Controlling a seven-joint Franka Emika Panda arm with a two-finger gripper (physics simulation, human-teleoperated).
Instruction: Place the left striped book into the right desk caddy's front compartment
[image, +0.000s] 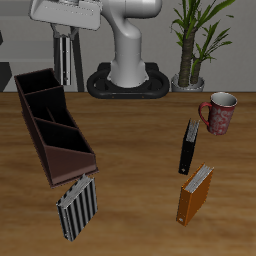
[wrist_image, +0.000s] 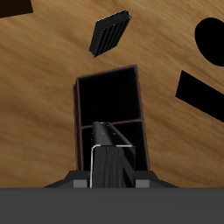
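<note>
My gripper (image: 66, 48) is shut on the left striped book (image: 67, 72), a slim book with narrow black-and-grey stripes. It holds the book upright in the air above the right desk caddy (image: 33, 132), clear of its walls. In the wrist view the book (wrist_image: 109, 156) hangs from the gripper (wrist_image: 111, 181) over the long dark maroon caddy (wrist_image: 140, 96), about over an inner divider. The compartment beyond that divider is open and empty. The gripper's fingers show on either side of the book.
A wider black-and-white striped book (image: 77, 207) lies just off the caddy's front end, also in the wrist view (wrist_image: 111, 31). A black book with a whitish mark (image: 189, 147), an orange book (image: 195, 193), a red mug (image: 220, 112) and a potted plant (image: 195, 45) are across the table.
</note>
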